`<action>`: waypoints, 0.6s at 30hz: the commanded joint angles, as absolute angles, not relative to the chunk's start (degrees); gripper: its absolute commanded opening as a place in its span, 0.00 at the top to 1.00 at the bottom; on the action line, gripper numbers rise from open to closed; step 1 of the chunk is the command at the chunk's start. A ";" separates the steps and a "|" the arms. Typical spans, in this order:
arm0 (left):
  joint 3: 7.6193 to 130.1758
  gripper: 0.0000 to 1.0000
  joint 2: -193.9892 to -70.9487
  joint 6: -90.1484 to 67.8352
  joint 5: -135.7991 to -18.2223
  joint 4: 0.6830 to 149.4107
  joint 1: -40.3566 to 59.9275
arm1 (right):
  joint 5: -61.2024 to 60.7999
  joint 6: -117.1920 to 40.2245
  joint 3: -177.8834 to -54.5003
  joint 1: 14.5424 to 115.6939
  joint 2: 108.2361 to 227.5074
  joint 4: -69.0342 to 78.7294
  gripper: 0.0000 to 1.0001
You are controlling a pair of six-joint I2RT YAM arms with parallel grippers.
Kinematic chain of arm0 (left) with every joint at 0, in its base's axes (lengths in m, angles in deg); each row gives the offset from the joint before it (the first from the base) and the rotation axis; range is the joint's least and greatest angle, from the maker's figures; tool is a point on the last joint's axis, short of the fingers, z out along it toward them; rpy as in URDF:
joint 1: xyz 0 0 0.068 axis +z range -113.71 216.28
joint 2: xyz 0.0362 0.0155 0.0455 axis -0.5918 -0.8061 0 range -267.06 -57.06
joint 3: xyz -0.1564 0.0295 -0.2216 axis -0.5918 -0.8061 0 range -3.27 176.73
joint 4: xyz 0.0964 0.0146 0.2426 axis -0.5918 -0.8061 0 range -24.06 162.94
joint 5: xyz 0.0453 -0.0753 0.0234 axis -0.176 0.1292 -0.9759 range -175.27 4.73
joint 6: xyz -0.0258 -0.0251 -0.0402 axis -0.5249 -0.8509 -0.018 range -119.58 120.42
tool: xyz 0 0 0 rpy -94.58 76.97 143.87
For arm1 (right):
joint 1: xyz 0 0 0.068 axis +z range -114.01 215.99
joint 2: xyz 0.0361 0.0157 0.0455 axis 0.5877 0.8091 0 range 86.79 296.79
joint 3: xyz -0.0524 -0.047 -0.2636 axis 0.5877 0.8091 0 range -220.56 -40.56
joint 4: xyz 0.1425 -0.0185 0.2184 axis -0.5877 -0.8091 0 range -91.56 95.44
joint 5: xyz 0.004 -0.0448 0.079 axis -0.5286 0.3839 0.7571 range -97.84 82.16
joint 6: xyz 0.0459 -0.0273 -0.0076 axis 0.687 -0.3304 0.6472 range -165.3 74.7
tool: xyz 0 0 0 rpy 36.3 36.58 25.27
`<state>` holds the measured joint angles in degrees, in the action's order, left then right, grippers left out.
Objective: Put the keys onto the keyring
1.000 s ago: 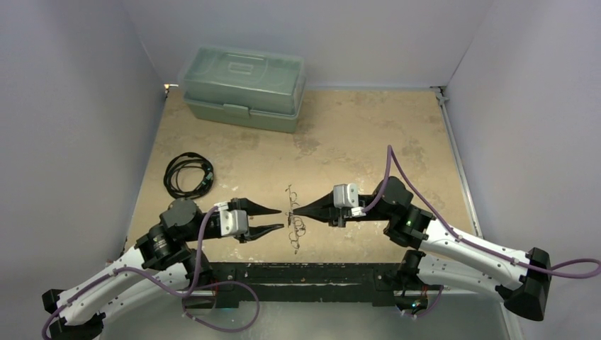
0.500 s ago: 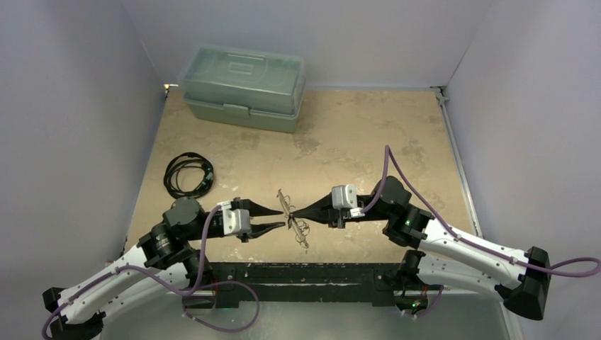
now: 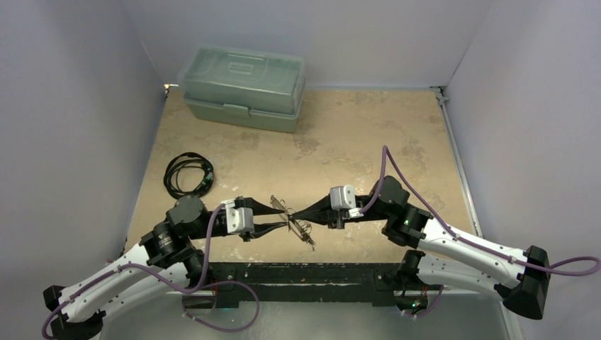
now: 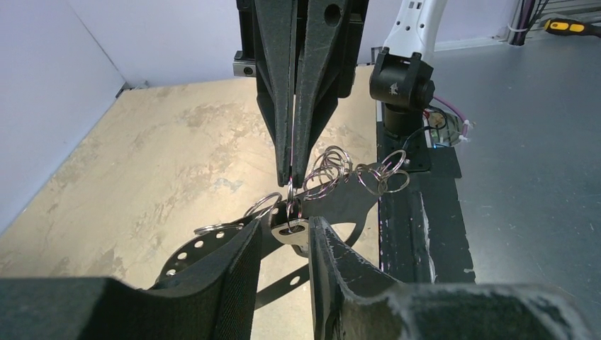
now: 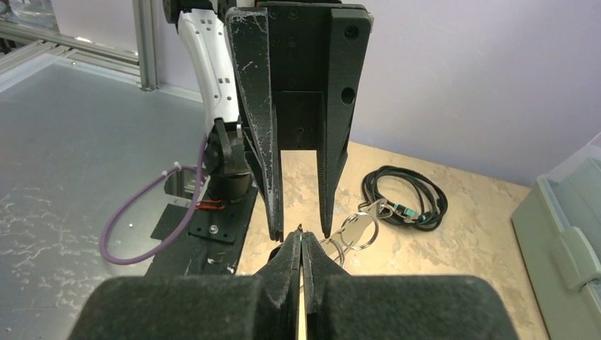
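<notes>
The keyring [image 3: 306,235] hangs slanted between my two grippers near the table's front edge, its small rings [image 4: 333,164] dangling in a cluster. My right gripper [image 3: 295,216] is shut on one thin ring of it, its tips [image 4: 292,177] pinched flat in the left wrist view. A small silvery key [image 4: 292,231] hangs from that ring by the slot in its head. My left gripper [image 3: 285,218] stands partly open round this key. The head touches one finger's edge [image 4: 317,234], and a sliver of space shows on the other side. More rings [image 5: 358,230] show beside the right gripper [image 5: 301,237].
A green lidded toolbox [image 3: 244,88] sits at the back left. A black coiled cable [image 3: 188,176] lies behind the left arm. Grey walls close in three sides, and a black rail [image 3: 305,273] runs along the front edge.
My left gripper has moved right up to the keyring and narrowed its jaws. The keyring has swung from upright to slanted. The right gripper has edged left, still shut.
</notes>
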<state>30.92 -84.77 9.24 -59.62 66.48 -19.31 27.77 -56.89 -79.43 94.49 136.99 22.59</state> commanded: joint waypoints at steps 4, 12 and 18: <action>31.37 0.69 -85.42 9.84 -59.83 68.59 -19.39 | 28.80 -56.89 -80.82 94.70 136.69 24.25 1.00; 31.52 0.75 -86.67 9.75 -59.23 68.63 -19.28 | 28.89 -56.98 -81.06 94.67 137.04 24.00 1.00; 31.48 0.84 -86.42 9.74 -58.78 68.64 -19.26 | 28.98 -57.03 -81.08 94.70 137.15 23.90 1.00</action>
